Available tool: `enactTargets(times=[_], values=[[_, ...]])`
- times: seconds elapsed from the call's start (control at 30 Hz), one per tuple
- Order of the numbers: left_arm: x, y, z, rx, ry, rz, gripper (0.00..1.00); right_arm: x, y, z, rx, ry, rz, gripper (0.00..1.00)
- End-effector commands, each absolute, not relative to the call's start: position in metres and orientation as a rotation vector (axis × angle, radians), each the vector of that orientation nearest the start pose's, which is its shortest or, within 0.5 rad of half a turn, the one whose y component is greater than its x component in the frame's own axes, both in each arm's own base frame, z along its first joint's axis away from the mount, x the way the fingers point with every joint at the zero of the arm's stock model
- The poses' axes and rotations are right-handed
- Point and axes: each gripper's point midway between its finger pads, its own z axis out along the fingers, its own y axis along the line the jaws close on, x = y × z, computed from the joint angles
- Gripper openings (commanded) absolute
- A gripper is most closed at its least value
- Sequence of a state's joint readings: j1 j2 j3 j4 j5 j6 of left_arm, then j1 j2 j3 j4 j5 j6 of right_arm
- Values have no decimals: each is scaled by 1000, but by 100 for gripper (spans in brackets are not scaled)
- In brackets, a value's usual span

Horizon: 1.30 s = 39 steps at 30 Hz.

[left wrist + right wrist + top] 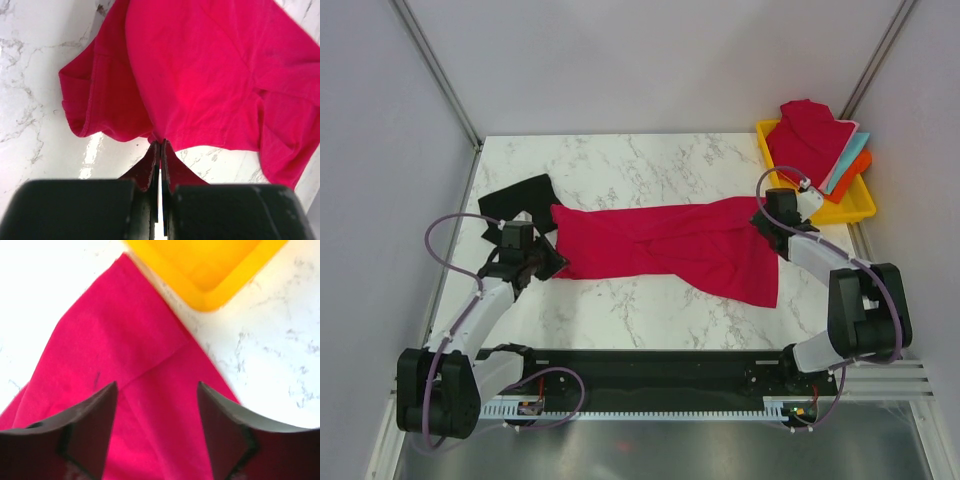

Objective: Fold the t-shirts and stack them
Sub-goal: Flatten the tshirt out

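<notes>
A crimson t-shirt (670,245) lies stretched out and wrinkled across the middle of the marble table. My left gripper (550,263) is shut on the shirt's left edge; in the left wrist view the jaws (160,144) pinch the hem of the red cloth (200,75). My right gripper (761,222) is open over the shirt's right end, its jaws spread above the red cloth (150,365) and holding nothing. A black t-shirt (520,196) lies crumpled behind the left gripper. A red shirt (805,135), a teal one (847,160) and an orange one (854,174) lie piled in the tray.
A yellow plastic tray (850,208) stands at the back right of the table, just behind the right gripper; its corner shows in the right wrist view (210,270). Grey walls enclose the table at the left, back and right.
</notes>
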<state>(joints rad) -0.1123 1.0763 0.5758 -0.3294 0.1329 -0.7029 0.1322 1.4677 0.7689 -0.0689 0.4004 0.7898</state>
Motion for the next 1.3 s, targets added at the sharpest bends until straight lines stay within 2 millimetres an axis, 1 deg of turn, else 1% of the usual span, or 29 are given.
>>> enactTargets(times=[0.0, 0.03, 0.07, 0.1, 0.13, 0.17, 0.23, 0.27, 0.3, 0.4, 0.5, 0.53, 0.57, 0.6, 0.67, 0.73, 0.77, 0.8, 0.87, 0.97, 1.13, 1.27], values=[[285, -83, 94, -734, 2270, -592, 2, 399, -8, 73, 993, 2032, -1, 69], [287, -86, 98, -761, 2257, -625, 2, 401, -15, 70, 1021, 2030, 2, 67], [289, -89, 105, -764, 2245, -655, 2, 406, -13, 69, 1033, 2037, 40, 64], [292, -90, 109, -775, 2232, -666, 2, 409, -13, 63, 1045, 2052, 47, 63], [295, -90, 113, -797, 2215, -677, 2, 411, -16, 61, 1057, 2052, 52, 62], [300, -89, 121, -806, 2192, -676, 2, 414, -14, 62, 1060, 2051, 61, 62], [306, -88, 128, -831, 2167, -676, 2, 415, -15, 54, 1074, 2061, 51, 62], [311, -87, 137, -828, 2144, -675, 2, 415, -16, 50, 1087, 2063, 48, 60], [314, -86, 141, -819, 2136, -675, 2, 415, -14, 45, 1100, 2077, 63, 59], [323, -81, 155, -781, 2105, -638, 2, 416, -12, 38, 1112, 2079, 89, 56], [322, -75, 160, -779, 2068, -616, 2, 418, -12, 35, 1117, 2071, 93, 50], [321, -74, 159, -774, 2054, -615, 2, 418, -11, 33, 1122, 2074, 96, 48], [321, -74, 154, -772, 2035, -623, 2, 419, -11, 31, 1123, 2079, 95, 45], [320, -74, 157, -780, 2021, -637, 2, 420, -12, 30, 1127, 2078, 94, 43], [319, -77, 164, -739, 2013, -651, 2, 420, -12, 29, 1131, 2077, 88, 42], [318, -74, 169, -740, 1991, -646, 2, 420, -13, 31, 1132, 2070, 81, 44], [316, -74, 168, -740, 1989, -645, 2, 420, -15, 33, 1132, 2061, 72, 48], [316, -74, 170, -740, 1983, -647, 2, 419, -17, 34, 1135, 2057, 64, 51], [315, -73, 172, -735, 1972, -646, 2, 417, -19, 40, 1134, 2040, 57, 53], [315, -73, 173, -733, 1971, -648, 2, 417, -19, 47, 1127, 2023, 62, 53], [315, -74, 171, -729, 1984, -651, 2, 417, -18, 50, 1116, 2021, 71, 47], [315, -77, 169, -718, 1996, -656, 2, 418, -18, 60, 1101, 2004, 80, 50]])
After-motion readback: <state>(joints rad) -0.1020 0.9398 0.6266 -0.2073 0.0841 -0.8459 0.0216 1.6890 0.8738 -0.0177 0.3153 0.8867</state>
